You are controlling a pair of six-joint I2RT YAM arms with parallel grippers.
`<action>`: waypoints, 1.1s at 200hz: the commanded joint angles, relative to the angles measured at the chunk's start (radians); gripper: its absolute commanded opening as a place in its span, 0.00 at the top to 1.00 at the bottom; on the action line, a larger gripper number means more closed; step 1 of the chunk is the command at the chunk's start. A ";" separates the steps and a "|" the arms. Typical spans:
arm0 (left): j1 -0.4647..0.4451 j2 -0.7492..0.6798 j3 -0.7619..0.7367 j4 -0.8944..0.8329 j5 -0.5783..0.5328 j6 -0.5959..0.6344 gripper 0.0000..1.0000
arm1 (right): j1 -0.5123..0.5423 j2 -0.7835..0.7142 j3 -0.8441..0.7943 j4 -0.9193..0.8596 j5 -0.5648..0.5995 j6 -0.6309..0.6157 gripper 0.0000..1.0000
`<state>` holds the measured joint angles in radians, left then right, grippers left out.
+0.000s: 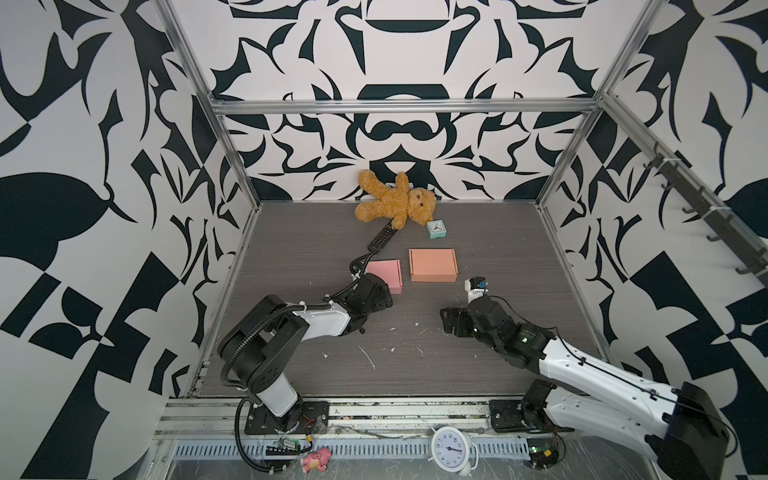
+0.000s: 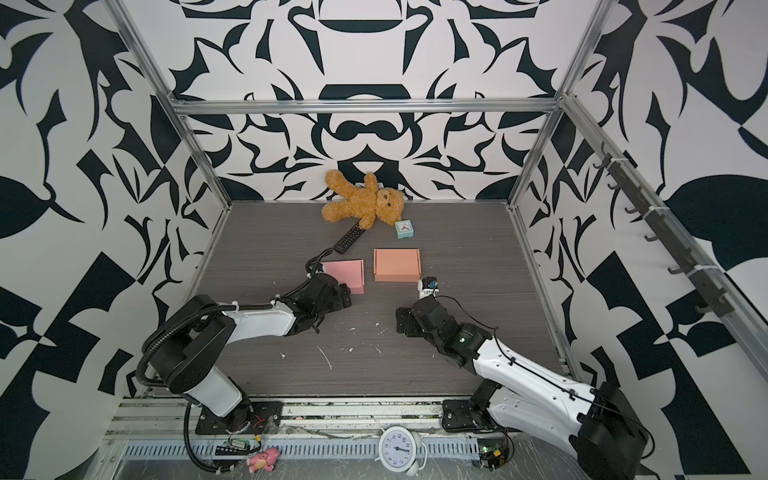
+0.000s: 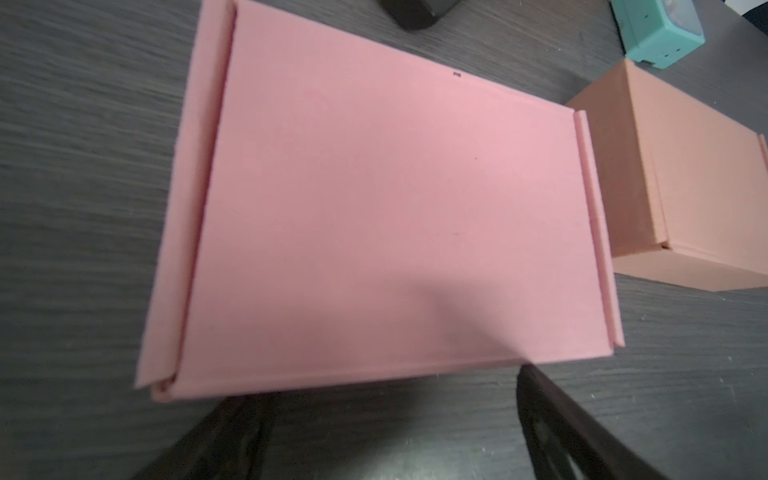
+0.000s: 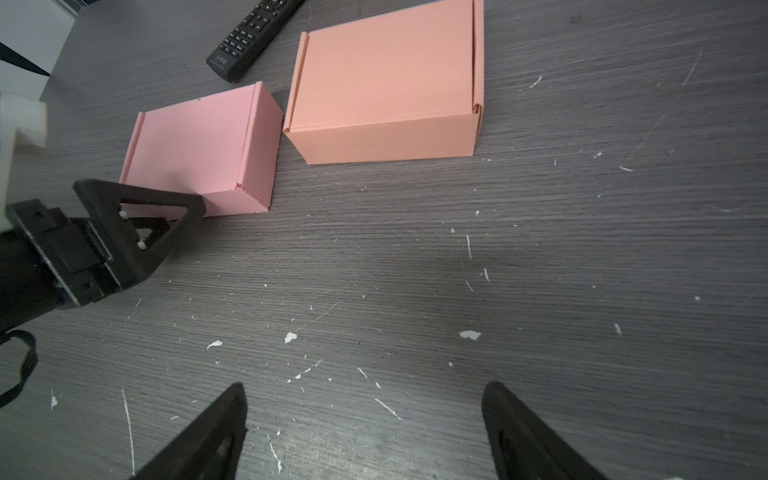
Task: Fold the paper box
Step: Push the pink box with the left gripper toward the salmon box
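**Q:** Where is the task's object, and in what state?

**A:** The pink paper box [image 1: 384, 274] lies closed, lid flat, on the grey counter [image 1: 415, 374], left of centre in both top views. In the left wrist view its side flaps [image 3: 594, 232] are seen tucked along the lid's edges.

**Q:** What is nearest to it?

**A:** The left pincer [image 3: 388, 386], at the box's near left edge. Its jaws stand wide apart and hold nothing. One fingertip [image 3: 530, 374] is just beside the near wall; whether it touches cannot be told.

**Q:** And just to the right?

**A:** An orange box [image 1: 432, 264], larger and also closed, just beside the pink one with a narrow gap between them.

**Q:** The other arm?

**A:** The right pincer [image 4: 365, 388] is nearer than both boxes and right of centre, well apart from them. It is spread wide and empty over bare, white-flecked counter.

**Q:** Farther out?

**A:** A black remote control [image 1: 381, 237] lies beyond the pink box. A brown teddy bear [image 1: 395, 203] rests against the far wall, and a small teal clock [image 1: 436, 229] stands beside its head.
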<state>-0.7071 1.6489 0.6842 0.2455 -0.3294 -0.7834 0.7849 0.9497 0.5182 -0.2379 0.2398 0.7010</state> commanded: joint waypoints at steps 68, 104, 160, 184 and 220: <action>0.102 0.099 0.023 0.047 0.110 0.093 0.08 | -0.010 -0.015 0.014 -0.024 0.027 -0.001 0.09; 0.119 0.120 0.037 0.058 0.118 0.104 0.08 | -0.012 -0.024 0.020 -0.035 0.031 -0.003 0.09; 0.135 0.146 0.039 0.077 0.122 0.111 0.08 | -0.018 -0.037 0.036 -0.059 0.038 -0.011 0.09; 0.141 0.157 0.040 0.085 0.128 0.112 0.08 | -0.019 -0.040 0.037 -0.067 0.041 -0.013 0.09; 0.141 0.160 0.044 0.084 0.134 0.112 0.08 | -0.021 -0.034 0.039 -0.064 0.043 -0.013 0.09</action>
<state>-0.5732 1.7630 0.7395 0.4164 -0.2260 -0.6601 0.7681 0.9222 0.5209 -0.2920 0.2569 0.6991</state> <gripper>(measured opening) 0.916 0.911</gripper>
